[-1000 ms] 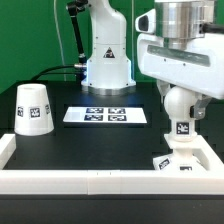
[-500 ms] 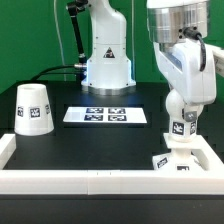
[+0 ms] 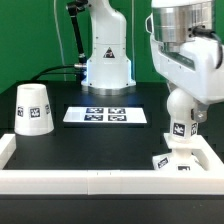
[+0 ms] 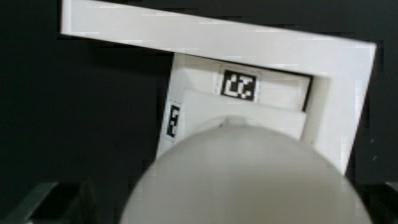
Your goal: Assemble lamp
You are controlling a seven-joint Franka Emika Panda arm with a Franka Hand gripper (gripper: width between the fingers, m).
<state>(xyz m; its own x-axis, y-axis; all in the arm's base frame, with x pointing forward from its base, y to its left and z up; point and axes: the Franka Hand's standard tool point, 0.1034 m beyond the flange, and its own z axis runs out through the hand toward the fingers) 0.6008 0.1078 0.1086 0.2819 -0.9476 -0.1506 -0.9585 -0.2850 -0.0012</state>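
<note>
The bulb (image 3: 180, 118) stands upright on the flat square base (image 3: 178, 160) at the exterior view's right, a tag on its neck. My gripper (image 3: 180, 97) hangs straight over it with its jaws down around the round top. In the wrist view the bulb (image 4: 240, 175) fills the foreground and a dark finger (image 4: 45, 205) shows with a dark gap between it and the bulb, so the gripper (image 4: 240, 215) looks open. The base (image 4: 267, 100) lies beyond the bulb. The tapered shade (image 3: 33, 108) stands alone at the exterior view's left.
The marker board (image 3: 105, 116) lies flat mid-table. A white raised rim (image 3: 90, 182) runs along the front and sides, and its corner (image 4: 196, 30) sits just in front of the base. The robot's pedestal (image 3: 107, 62) stands at the back.
The hand has turned about its vertical axis above the bulb. The bulb and its tag have turned with it.
</note>
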